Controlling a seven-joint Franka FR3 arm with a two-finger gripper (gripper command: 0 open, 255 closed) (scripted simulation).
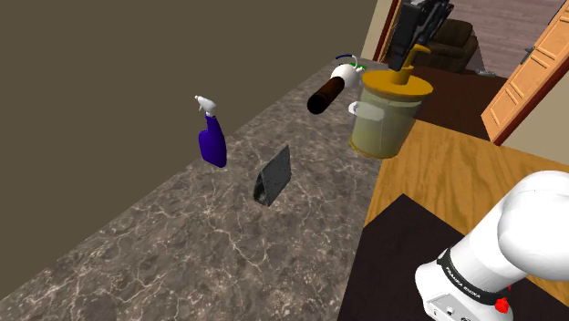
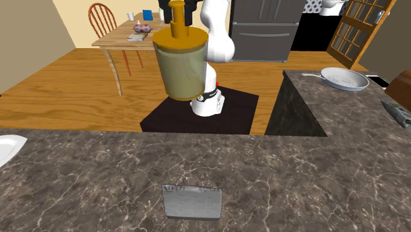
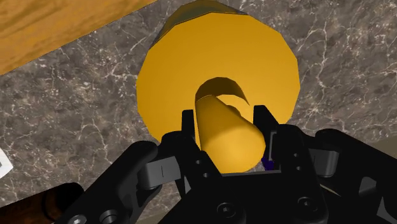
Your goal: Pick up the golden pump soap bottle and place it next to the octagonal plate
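White arm (image 1: pixel 533 228), glossy and rounded, fat smooth shells. There's a black band (image 1: pixel 470 283) round the joint, with small white lettering too tiny to read. A red dot (image 1: pixel 502 304) sits just under it. Next, a pale grey segment (image 1: pixel 442 305) with a few tiny dark specks. Over to the second exterior view: same white curves, and a black ring with a red mark at the base (image 2: pixel 209 100). The stand (image 2: pixel 234 109) is a dark, flat-topped box. Now the gripper (image 3: pixel 226 121): all black, blocky, angular. Two squared fingers (image 3: pixel 188 130). Round recessed screw heads (image 3: pixel 222 207) dot the body, with a short white tick (image 3: pixel 163 168) on one side and a small bit of the purple spray bottle behind showing through a gap.
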